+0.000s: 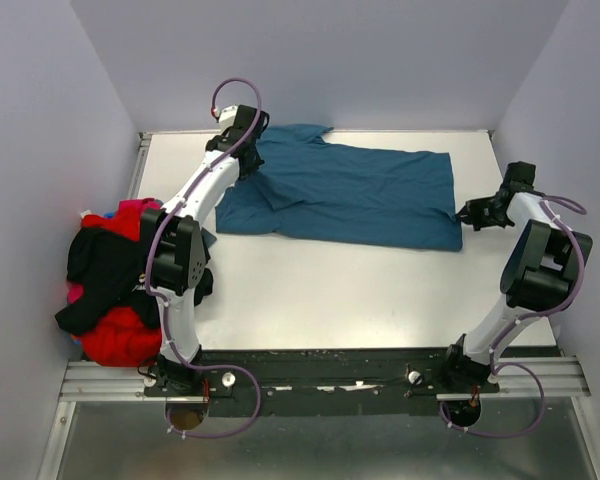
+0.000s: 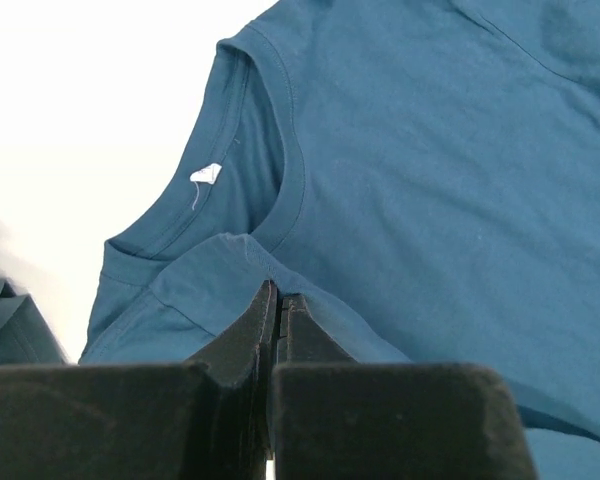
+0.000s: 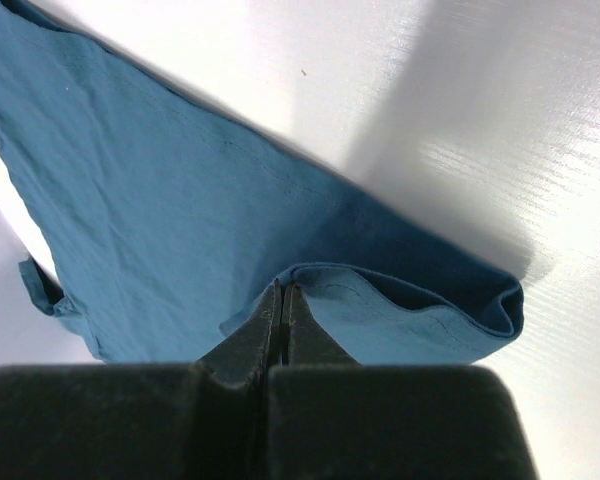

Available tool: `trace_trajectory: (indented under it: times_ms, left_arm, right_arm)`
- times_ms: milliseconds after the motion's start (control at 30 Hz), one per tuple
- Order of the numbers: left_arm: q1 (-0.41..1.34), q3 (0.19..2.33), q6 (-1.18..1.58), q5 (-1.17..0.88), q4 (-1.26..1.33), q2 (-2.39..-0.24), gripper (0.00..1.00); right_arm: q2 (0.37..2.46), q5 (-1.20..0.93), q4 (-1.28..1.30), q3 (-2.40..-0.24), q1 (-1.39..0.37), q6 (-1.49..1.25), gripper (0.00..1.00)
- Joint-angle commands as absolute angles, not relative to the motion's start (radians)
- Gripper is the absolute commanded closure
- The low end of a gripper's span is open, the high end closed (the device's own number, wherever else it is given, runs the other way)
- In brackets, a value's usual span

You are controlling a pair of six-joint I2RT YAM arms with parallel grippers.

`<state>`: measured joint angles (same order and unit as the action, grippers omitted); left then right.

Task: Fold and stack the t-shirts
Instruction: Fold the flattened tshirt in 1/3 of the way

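A teal-blue t-shirt (image 1: 350, 195) lies spread across the far half of the white table (image 1: 330, 300), neck end to the left. My left gripper (image 1: 252, 168) is shut on a fold of its shoulder cloth just beside the collar; in the left wrist view the gripper (image 2: 278, 295) pinches that fold below the collar (image 2: 280, 190) and its white label (image 2: 206, 174). My right gripper (image 1: 463, 213) is shut on the shirt's hem at the right edge. The right wrist view shows that gripper (image 3: 282, 290) holding a raised, curled bit of the teal-blue t-shirt (image 3: 160, 200).
A heap of other t-shirts sits on the table's left side: a red one (image 1: 120, 335), a black one (image 1: 100, 265) on top and some magenta (image 1: 75, 295). Pale walls close in the table at the back and sides.
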<state>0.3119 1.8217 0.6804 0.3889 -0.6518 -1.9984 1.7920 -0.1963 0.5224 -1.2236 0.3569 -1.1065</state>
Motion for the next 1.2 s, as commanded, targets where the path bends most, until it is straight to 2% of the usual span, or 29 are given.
trace_trajectory:
  times_ms: [0,367,400,433,467,500,533,567,600,667,833,1167]
  left_arm:
    - [0.302,1.832,0.669,0.433,-0.673,-1.997,1.0]
    - [0.298,1.855,0.664,0.402,-0.655,-2.046,1.0]
    - [0.298,1.855,0.664,0.394,-0.649,-2.051,1.0]
    - [0.298,1.858,0.663,0.387,-0.643,-2.055,1.0]
    - [0.298,1.861,0.663,0.384,-0.638,-2.063,0.7]
    - [0.298,1.868,0.663,0.376,-0.632,-2.066,0.48]
    - [0.296,1.879,0.654,0.359,-0.63,-2.072,0.34]
    - [0.295,1.896,0.653,0.348,-0.635,-2.078,0.25]
    - [0.293,1.913,0.652,0.338,-0.64,-2.08,0.17]
    - [0.293,1.933,0.643,0.327,-0.64,-2.072,0.11]
    - [0.293,1.872,0.63,0.344,-0.632,-1.978,0.11]
    - [0.291,1.291,0.747,0.327,-0.384,-1.66,0.12]
  right_arm:
    - [1.824,-0.176,0.548,-1.256,0.353,-1.101,0.99]
    - [1.859,-0.164,0.557,-1.302,0.345,-1.075,0.99]
    - [1.855,-0.166,0.545,-1.301,0.344,-1.063,0.97]
    - [1.845,-0.163,0.532,-1.296,0.344,-1.06,0.9]
    - [1.836,-0.153,0.528,-1.289,0.344,-1.06,0.77]
    - [1.823,-0.146,0.517,-1.279,0.344,-1.052,0.67]
    - [1.81,-0.143,0.506,-1.272,0.344,-1.045,0.57]
    - [1.792,-0.134,0.497,-1.26,0.344,-1.039,0.45]
    - [1.772,-0.129,0.486,-1.246,0.344,-1.037,0.41]
    - [1.734,-0.12,0.468,-1.218,0.344,-1.023,0.4]
    - [1.62,-0.063,0.463,-1.119,0.339,-0.989,0.47]
    - [1.517,-0.054,0.334,-0.832,0.337,-1.011,0.51]
